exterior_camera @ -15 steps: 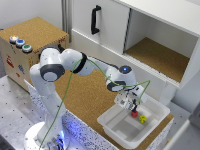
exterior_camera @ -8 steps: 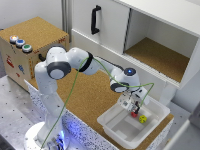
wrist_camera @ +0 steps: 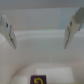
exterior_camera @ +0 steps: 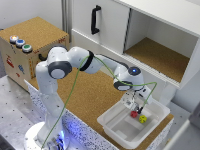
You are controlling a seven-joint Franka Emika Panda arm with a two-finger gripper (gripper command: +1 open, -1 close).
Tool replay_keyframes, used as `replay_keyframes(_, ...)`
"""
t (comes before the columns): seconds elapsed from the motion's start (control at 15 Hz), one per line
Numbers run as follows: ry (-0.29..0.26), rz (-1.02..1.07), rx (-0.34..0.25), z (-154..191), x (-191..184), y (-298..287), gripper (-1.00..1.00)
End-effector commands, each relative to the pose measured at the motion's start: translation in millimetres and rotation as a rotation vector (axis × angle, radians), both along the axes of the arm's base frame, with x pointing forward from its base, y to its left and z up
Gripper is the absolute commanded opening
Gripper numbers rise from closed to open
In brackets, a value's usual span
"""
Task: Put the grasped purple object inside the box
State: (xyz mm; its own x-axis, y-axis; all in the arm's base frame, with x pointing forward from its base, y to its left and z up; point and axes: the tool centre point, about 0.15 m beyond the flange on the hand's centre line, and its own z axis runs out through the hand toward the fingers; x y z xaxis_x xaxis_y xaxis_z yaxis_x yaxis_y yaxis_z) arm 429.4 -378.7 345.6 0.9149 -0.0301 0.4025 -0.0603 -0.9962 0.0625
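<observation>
Since the earlier frames the arm has reached farther out, and the gripper [exterior_camera: 131,103] now hangs over the box [exterior_camera: 114,126]. Its fingers [wrist_camera: 75,30] stand spread with nothing between them. Below, the purple object [wrist_camera: 37,80] lies on the box floor, apart from both fingers. Near the far rim sit a red piece [exterior_camera: 134,114] and a yellow piece [exterior_camera: 143,119]; the near half of the floor is bare.
</observation>
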Motion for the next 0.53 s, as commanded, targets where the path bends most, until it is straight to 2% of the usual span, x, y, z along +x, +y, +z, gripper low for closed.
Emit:
replay_keyframes(0.0, -0.17, 0.086, 0.041, 76.7, -54.6, 41.5, 1.0)
replay_keyframes(0.33, -0.138, 0.115, 0.061, 113.1, -89.9, 131.2, 1.0)
replay_keyframes(0.47, -0.144, 0.12, 0.06, 117.5, -95.1, 166.1, 1.0)
